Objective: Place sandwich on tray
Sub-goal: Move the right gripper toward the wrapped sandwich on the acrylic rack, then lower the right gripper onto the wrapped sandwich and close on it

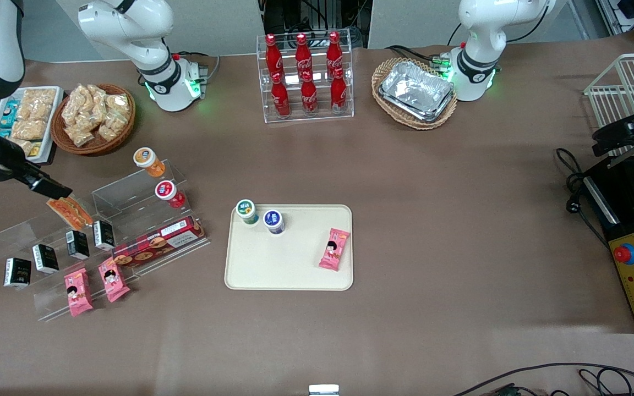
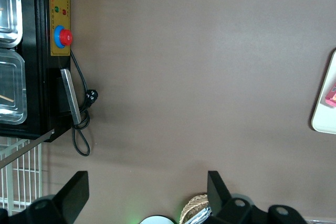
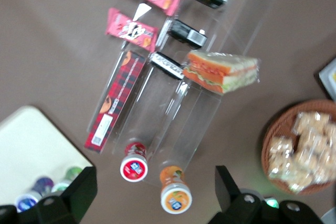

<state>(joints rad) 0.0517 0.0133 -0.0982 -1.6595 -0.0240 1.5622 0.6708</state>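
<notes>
Sandwich (image 1: 70,213): one, wrapped in clear film, lying on the top step of the clear stand (image 1: 124,195), just under the tip of your end effector (image 1: 61,192).
End effector state: the fingers stand wide apart with nothing between them; in the right wrist view the sandwich (image 3: 223,71) is clear of both.
Tray (image 1: 289,269): one, cream, flat on the counter (image 1: 432,220), well apart from the end effector toward the parked arm's end.
Risk, grip: the wedge is soft and its wrap slick, so if you close on a corner it will likely twist or slip out.
Risk, stand: the steps are light acrylic; I judge that a low approach could nudge them and tip the two jars (image 1: 146,159) standing on them.
Risk, neighbours: four black cartons (image 1: 45,258) stand one step below the end effector and could be knocked by a finger.
Risk, drop-off: the tray already carries two jars (image 1: 247,210) and one pink packet (image 1: 334,249); aim for the bare part.
Count, pink packets: three, with two (image 1: 77,291) on the lowest step.
Count, jars: four.
Count, red box (image 1: 157,242): one.
Count, cola bottles (image 1: 303,71): six.
</notes>
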